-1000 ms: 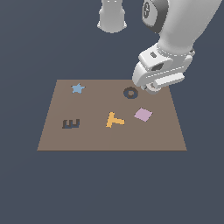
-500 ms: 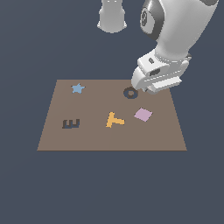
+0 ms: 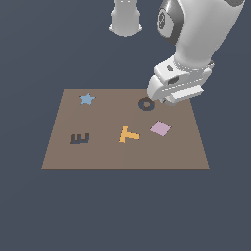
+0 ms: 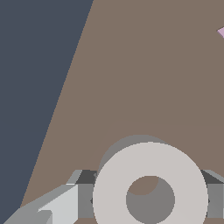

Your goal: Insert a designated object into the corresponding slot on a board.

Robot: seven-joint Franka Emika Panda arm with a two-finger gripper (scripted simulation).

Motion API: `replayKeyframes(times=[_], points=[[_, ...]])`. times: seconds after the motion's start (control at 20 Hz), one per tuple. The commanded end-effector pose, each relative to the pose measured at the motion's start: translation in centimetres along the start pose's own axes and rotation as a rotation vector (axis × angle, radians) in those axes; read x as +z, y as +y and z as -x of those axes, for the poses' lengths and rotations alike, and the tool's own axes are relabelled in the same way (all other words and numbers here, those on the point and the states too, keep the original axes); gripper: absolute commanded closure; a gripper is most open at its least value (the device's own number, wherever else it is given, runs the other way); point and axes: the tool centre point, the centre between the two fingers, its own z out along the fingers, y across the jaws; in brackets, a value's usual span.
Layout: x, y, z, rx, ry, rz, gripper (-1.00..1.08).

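Pinching the one light grey ring [image 4: 150, 183] between its jaws, the gripper [image 3: 169, 100] hovers just beside the board's [image 3: 98, 157] single dark ring-shaped slot [image 3: 146, 104]. That slot holds nothing.

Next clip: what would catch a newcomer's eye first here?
The big white arm ending in its gripper, low over the far edge of the brown board, beside the dark ring-shaped slot. In the wrist view a light grey ring fills the foreground between the fingers. The orange T stands out mid-board.

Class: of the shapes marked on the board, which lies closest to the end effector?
The dark ring-shaped slot, right beside the end effector; the others lie farther off.
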Motion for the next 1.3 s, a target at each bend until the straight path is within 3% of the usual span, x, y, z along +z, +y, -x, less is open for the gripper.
replayKeyframes(times=[0.0, 0.6, 1.25], points=[[0.0, 0.0, 0.0, -0.001, 0.0, 0.0, 1.08], [-0.1, 1.0, 0.6, -0.112, 0.0, 0.0, 1.08], [-0.5, 4.3, 1.7, -0.439, 0.0, 0.001, 1.08]])
